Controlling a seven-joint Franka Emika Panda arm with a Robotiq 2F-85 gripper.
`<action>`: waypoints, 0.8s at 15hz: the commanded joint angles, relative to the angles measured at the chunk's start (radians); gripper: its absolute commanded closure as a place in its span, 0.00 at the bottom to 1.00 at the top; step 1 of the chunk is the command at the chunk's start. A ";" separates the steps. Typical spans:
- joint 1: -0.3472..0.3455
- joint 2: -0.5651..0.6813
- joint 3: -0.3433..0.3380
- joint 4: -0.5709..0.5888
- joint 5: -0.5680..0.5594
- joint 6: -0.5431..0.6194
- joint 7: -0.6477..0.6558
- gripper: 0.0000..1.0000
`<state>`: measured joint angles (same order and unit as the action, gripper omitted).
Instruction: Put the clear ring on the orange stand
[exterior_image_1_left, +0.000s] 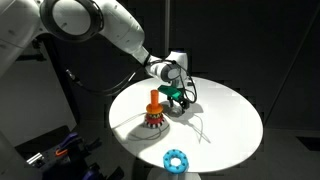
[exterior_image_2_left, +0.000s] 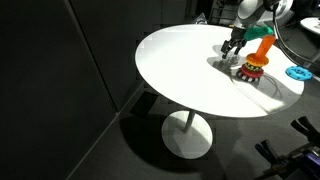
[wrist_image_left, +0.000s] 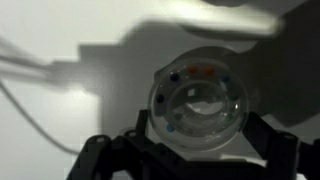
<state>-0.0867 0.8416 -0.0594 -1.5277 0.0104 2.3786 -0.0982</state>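
The clear ring (wrist_image_left: 200, 105) is a transparent ring with small coloured dots on its rim. In the wrist view it fills the gap between my gripper's two dark fingers (wrist_image_left: 200, 140), which are closed against its sides. In both exterior views my gripper (exterior_image_1_left: 180, 98) (exterior_image_2_left: 232, 47) is low over the white round table, close beside the orange stand (exterior_image_1_left: 154, 110) (exterior_image_2_left: 255, 62). The stand is upright on its round marked base. The ring itself is only faintly visible in the exterior views.
A bright blue ring with holes (exterior_image_1_left: 176, 159) (exterior_image_2_left: 298, 72) lies near the table's edge (exterior_image_1_left: 235, 125). The thin dark shadow of a cable (exterior_image_1_left: 200, 126) runs across the tabletop by the gripper. The surroundings are dark, with equipment beside the table.
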 joint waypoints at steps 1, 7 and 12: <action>-0.003 -0.020 0.003 0.031 -0.011 -0.049 0.017 0.32; -0.010 -0.079 0.009 0.027 -0.009 -0.095 -0.003 0.32; -0.013 -0.150 0.014 0.012 -0.008 -0.153 -0.021 0.32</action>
<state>-0.0875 0.7460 -0.0584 -1.5023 0.0104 2.2765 -0.1017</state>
